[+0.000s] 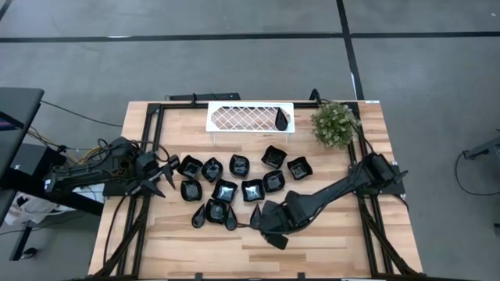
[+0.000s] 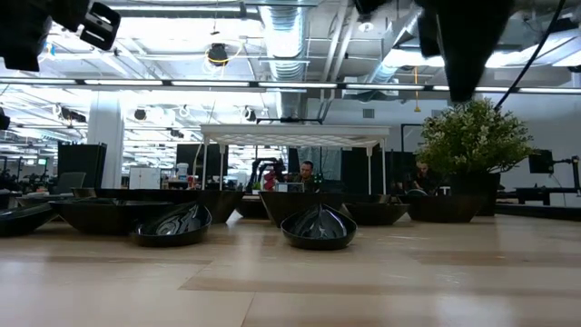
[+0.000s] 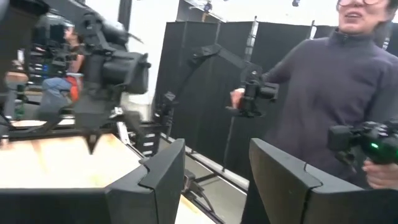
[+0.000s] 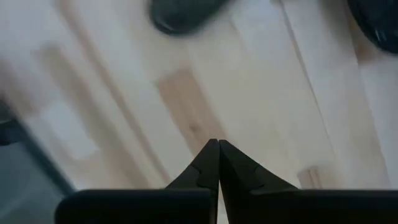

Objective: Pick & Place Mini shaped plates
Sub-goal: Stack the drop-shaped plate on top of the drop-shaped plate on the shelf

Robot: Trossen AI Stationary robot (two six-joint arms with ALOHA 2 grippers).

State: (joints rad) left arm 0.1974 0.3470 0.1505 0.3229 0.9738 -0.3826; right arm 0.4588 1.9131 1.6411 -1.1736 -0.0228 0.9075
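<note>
The right claw (image 1: 256,217) hangs over the counter (image 1: 344,250) in the lower centre of the high view, fingers pressed together and holding nothing, tips just beside a teardrop plate (image 1: 232,221) at the lower edge of the cluster. The step in hand appears to be an approach for a pick: spread the fingers before descending, straddle one rim only, and keep clear of neighbouring dishes, which lie close together.

The mini shaped plates (image 1: 234,183) occupy the middle of the counter; one teardrop plate (image 1: 280,119) already lies in the white lattice tray (image 1: 226,117) at the upper centre, beside the green plant (image 1: 334,123). The left claw (image 1: 166,173) waits at the left edge, fingers spread and empty.

The right wrist view confirms the closed tips (image 4: 218,144) over bare wood. The low view alone shows dish height. The left wrist view shows a person (image 3: 336,81) beyond the counter
</note>
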